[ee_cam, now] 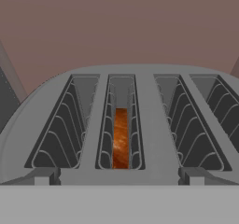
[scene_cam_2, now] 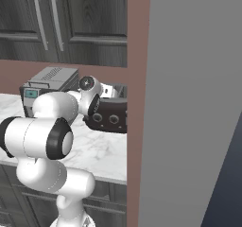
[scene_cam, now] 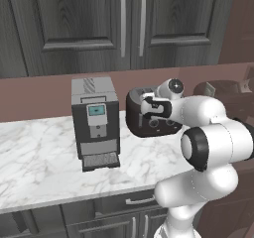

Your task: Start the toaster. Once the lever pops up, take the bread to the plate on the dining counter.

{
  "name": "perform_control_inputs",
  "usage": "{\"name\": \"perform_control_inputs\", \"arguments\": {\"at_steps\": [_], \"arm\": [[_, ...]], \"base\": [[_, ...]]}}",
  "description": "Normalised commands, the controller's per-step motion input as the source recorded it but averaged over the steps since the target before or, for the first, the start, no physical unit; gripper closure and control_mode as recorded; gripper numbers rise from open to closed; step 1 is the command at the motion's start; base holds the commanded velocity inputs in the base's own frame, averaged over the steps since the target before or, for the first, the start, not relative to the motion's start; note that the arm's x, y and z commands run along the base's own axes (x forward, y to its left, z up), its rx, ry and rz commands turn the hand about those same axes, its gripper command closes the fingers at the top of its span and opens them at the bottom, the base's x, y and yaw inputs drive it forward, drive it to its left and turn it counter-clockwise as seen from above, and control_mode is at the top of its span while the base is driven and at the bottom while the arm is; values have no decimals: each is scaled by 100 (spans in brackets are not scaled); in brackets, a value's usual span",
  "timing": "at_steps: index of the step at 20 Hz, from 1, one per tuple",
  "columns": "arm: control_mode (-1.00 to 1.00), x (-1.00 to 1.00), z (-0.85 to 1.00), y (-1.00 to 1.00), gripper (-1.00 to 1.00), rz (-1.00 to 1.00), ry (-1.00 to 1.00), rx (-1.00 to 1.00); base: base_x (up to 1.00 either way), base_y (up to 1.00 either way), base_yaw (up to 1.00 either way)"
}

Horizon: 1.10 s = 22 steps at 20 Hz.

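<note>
The toaster [scene_cam: 144, 120] was a rounded, dark brown-black body with two round knobs low on its front, standing on the white, grey-veined marble worktop [scene_cam: 39, 157] against a reddish-brown wall. Just to its left stood a boxy grey coffee machine [scene_cam: 94, 123] with a small blue screen and a ribbed drip tray. Dark wood-grain cabinet doors [scene_cam: 89, 19] with slim metal handles hung above.

From the hand view the toaster's top [ee_cam: 149, 125] looked smooth and grey, cut by four long slots lined with curved wire guides. The bread [ee_cam: 121, 139] sat down inside the second slot from the left, seen edge-on as a narrow tan-orange strip with a mottled surface (its full squarish face could not be seen).

The gripper [scene_cam: 155, 109] hung right over the toaster's top, close above the slots. Its fingers were hard to make out in both base views, where the white wrist and forearm covered them and much of the toaster; the jaws stood spread wide and held nothing.

In the right base view a reddish-brown wall edge [scene_cam_2: 194, 103] cut off the toaster's right end, and its lever could not be made out.
</note>
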Motion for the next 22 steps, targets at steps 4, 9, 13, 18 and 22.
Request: {"name": "perform_control_inputs", "arguments": {"at_steps": [4,9,13,18,22], "arm": [[-100,0,0,0,-100,0,0,0],[-100,0,0,0,-100,0,0,0],[-100,0,0,0,-100,0,0,0],[-100,0,0,0,-100,0,0,0],[-100,0,0,0,-100,0,0,0]], "base": [[0,0,0],[0,0,0],[0,0,0],[0,0,0],[0,0,0]]}}
